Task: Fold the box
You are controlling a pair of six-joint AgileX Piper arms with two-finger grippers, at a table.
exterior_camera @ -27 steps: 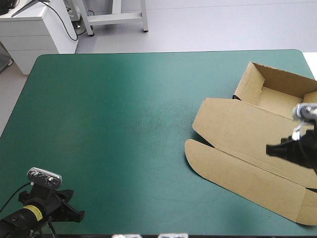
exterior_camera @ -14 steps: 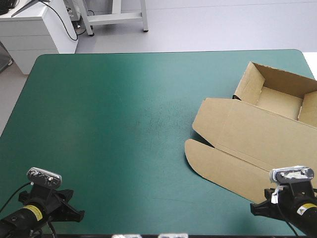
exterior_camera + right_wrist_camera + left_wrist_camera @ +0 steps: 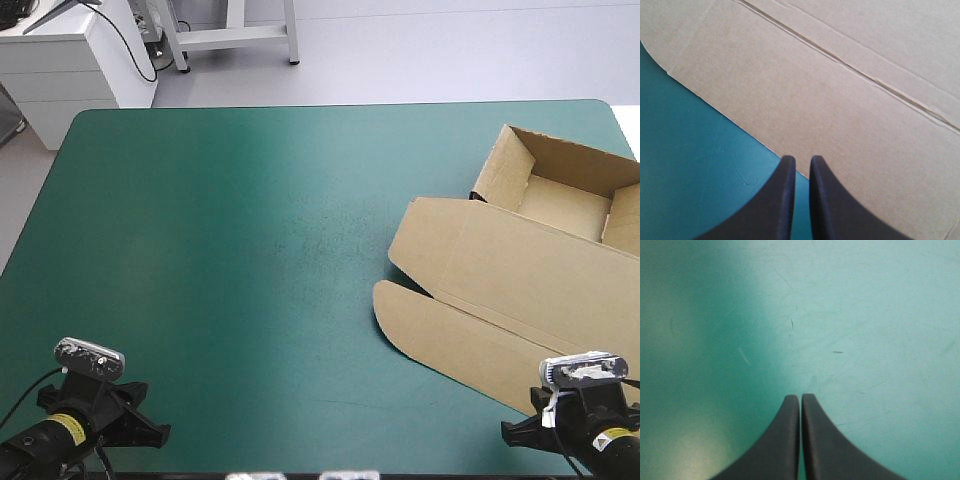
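Note:
The brown box (image 3: 500,290) lies at the table's right side as an open tray (image 3: 560,200) with raised walls, its lid flat toward the table's middle and a rounded flap at the lid's near-left corner. My right gripper (image 3: 507,432) is low at the front right corner, shut and holding nothing. In the right wrist view its tips (image 3: 802,159) hover at the near edge of the lid (image 3: 840,90), over the line between board and cover. My left gripper (image 3: 160,435) rests at the front left, shut (image 3: 800,397) over bare teal-green cover.
The teal-green cover (image 3: 250,250) stretches bare across the left and middle of the table. The tray's far right wall reaches the table's right edge. Beyond the far edge stand a white cabinet (image 3: 70,60) and a metal frame.
My right arm has drawn back from above the lid at the right edge to the table's front right corner, by the lid's near edge. The box and the left arm stayed put.

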